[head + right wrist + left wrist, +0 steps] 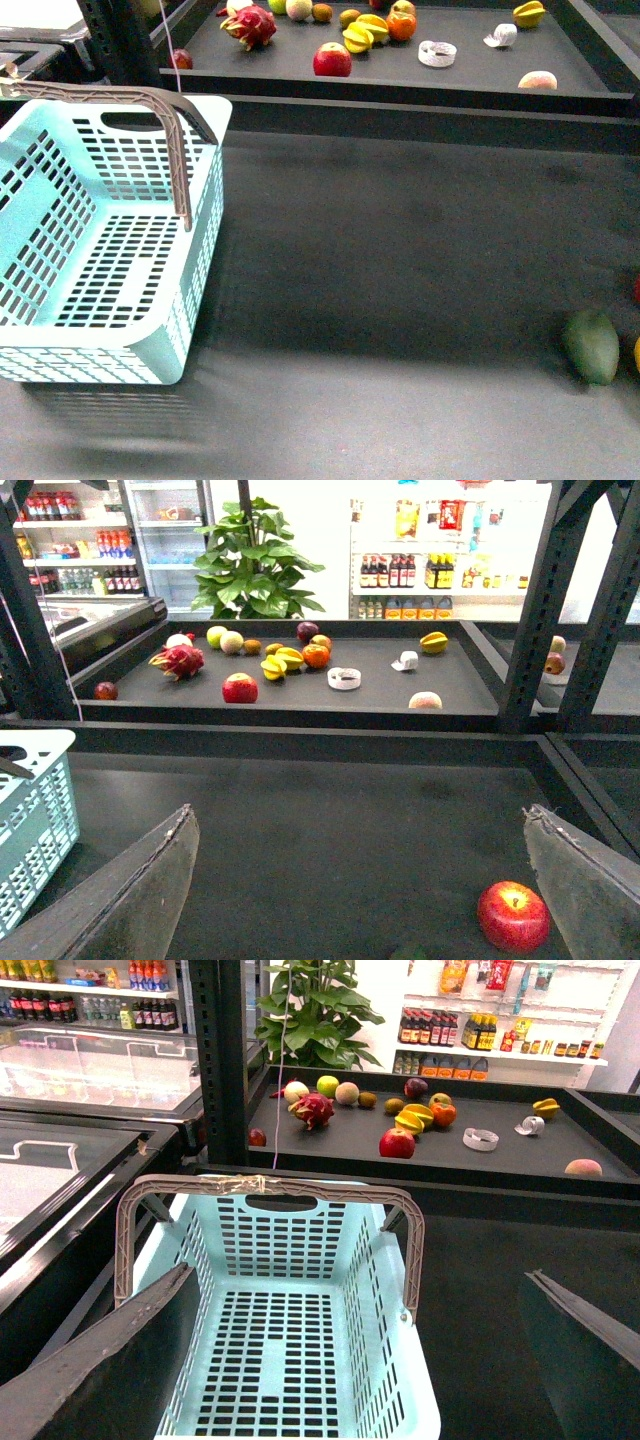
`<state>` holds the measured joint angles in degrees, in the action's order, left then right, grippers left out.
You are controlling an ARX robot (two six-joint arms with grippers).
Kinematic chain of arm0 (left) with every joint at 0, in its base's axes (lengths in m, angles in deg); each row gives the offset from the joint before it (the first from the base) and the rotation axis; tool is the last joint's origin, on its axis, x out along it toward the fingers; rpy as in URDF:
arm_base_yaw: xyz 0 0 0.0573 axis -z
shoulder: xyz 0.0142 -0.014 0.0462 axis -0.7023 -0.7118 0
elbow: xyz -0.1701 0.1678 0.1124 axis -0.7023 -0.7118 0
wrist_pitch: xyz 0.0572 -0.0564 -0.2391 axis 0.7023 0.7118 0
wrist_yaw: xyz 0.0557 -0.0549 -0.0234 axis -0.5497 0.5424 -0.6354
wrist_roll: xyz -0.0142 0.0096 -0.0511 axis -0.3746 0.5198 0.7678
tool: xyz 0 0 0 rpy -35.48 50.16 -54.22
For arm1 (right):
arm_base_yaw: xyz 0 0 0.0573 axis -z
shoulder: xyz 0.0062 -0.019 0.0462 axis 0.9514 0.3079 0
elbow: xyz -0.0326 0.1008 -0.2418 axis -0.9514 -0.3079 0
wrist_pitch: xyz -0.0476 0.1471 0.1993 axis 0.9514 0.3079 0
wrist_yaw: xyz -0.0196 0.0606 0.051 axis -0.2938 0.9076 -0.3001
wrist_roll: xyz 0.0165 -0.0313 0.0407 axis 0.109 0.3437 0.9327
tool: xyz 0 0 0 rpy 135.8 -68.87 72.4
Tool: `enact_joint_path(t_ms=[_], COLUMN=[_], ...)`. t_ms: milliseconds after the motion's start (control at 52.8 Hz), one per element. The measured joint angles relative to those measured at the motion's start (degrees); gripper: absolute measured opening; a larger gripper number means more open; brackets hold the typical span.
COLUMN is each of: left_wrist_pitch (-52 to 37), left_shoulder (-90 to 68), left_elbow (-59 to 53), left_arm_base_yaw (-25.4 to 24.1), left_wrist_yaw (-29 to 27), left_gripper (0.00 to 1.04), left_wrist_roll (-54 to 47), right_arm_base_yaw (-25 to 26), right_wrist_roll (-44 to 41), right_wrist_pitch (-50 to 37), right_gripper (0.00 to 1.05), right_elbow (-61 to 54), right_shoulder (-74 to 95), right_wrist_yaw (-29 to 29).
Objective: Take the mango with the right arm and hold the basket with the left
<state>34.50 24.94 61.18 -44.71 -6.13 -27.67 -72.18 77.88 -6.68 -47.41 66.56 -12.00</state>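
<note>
mango [637, 354]: just a yellow sliver at four o'clock on the table [400, 300], beside a dark green mango [592, 346], outside the right gripper's [358, 810] wide, empty fingers. left gripper [360, 1272], also wide, hovers over the pale-blue basket [290, 1250].

1. Near left: basket [205, 235] blocks passage; its raised handle [100, 93] crosses the open top.
2. Centre: dark tabletop [400, 250] open, wide passage.
3. Near right: green mango [590, 346], red apple [513, 915] sit at the edge.
</note>
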Motion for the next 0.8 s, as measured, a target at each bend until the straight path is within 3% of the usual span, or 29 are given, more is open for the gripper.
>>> enact_joint_path(t_ms=[796], left_wrist_pitch=[-0.07], left_shoulder=[-0.04], left_elbow=[-0.02], left_arm_base_yaw=[0.13], left_wrist_yaw=[-0.5], left_gripper=[0.99], left_wrist_roll=[0.11], right_arm_base_yaw=[0.0], right_wrist_roll=[0.0], right_wrist_pitch=[0.0], right_gripper=[0.97], right_elbow=[0.0], right_shoulder=[0.0], right_wrist_yaw=[0.0])
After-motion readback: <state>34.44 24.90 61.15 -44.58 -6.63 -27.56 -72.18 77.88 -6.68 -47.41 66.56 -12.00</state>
